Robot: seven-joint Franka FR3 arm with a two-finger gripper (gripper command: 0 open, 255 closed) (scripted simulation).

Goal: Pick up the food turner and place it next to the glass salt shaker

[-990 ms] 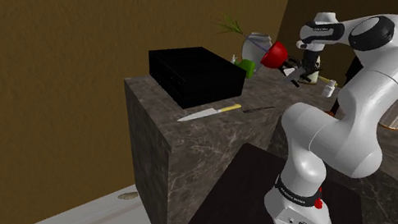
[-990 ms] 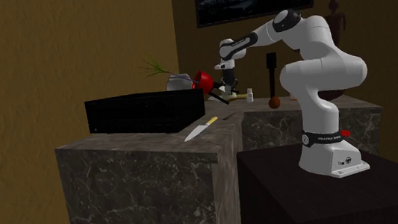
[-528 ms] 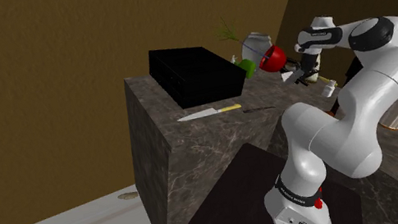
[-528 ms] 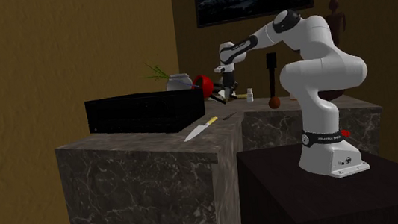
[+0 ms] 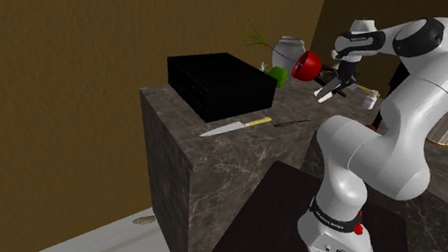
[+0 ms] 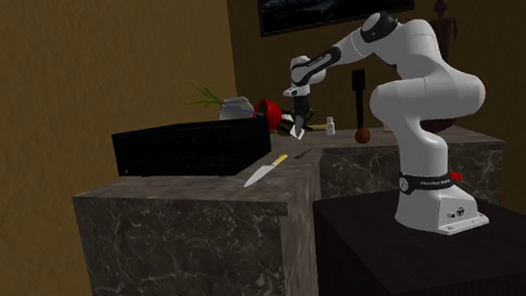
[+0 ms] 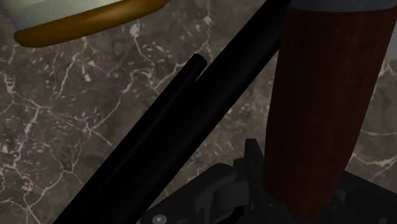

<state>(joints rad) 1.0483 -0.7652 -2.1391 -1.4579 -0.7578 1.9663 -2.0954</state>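
The food turner has a grey metal head and a red-brown handle. It hangs tilted just above the stone counter (image 5: 236,151), with my gripper (image 5: 338,83) shut on the handle. From the second exterior view, a red pan (image 6: 267,107) sticks out to the left of the gripper (image 6: 294,121). In the wrist view the pan's black handle (image 7: 191,127) runs slantwise close under the hand. The small pale salt shaker (image 5: 365,101) stands on the counter just right of the gripper, and its cap shows in the second exterior view (image 6: 329,125).
A black box (image 5: 217,84) sits at the counter's back left. A knife (image 5: 234,127) lies before it. A grey pot with a green plant (image 5: 287,47) stands behind the red pan. A yellow-rimmed dish (image 7: 76,19) lies near the hand.
The gripper has shifted a little toward the shoulder view's left, carrying the turner with it. The red pan moved slightly left and down.
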